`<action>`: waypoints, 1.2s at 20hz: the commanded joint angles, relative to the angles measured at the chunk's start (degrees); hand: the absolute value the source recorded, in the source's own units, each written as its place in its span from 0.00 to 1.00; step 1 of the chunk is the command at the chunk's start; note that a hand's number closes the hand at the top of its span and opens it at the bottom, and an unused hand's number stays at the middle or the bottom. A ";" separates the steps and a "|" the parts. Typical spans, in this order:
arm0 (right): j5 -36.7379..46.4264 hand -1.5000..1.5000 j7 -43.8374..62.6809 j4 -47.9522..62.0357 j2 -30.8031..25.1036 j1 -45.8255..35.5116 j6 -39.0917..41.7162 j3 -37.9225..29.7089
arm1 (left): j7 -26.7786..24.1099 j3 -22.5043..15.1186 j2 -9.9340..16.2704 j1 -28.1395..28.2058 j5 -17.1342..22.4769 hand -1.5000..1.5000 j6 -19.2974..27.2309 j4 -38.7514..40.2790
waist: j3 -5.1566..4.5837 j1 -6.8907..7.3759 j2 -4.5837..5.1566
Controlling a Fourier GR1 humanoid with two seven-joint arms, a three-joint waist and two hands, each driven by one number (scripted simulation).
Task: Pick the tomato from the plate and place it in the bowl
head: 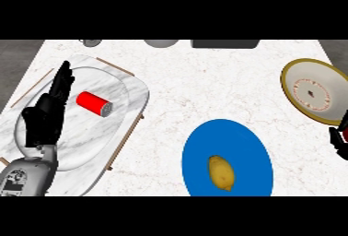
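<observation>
**Two hands in view, one yellow fruit on the blue plate**

Surface: white marble counter (204,83), faint veining, its left and right edges running slantwise down the view.

Far left: left hand (46,115), black, on a grey forearm. Fingers are straight and held together, pointing up the view, over the left part of an oval marble tray (132,92). The tray has a raised rim and thin wooden rails along its sides. A red can (94,103) with a grey end lies on its side on the tray, just right of the fingers and apart from them.

Centre: blue plate (228,138), round, plain and glossy, near the counter's front edge. A lemon (221,172) lies on its lower half: yellow, oval, dull skin, long axis up and down the view. Open counter lies between tray and plate, and above the plate.

Right: bowl (299,73) with a gold rim and a white inside marked with a red pattern, near the right edge and apart from the plate.

Far right edge: right hand (339,142), mostly cut off below the bowl; its state cannot be told.
</observation>
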 commanded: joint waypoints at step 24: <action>20.63 0.00 -19.75 70.26 1.46 -41.32 -12.14 -3.50 | -0.65 -1.09 -2.38 -4.62 -1.40 0.50 -1.73 1.65 | 0.45 5.40 2.31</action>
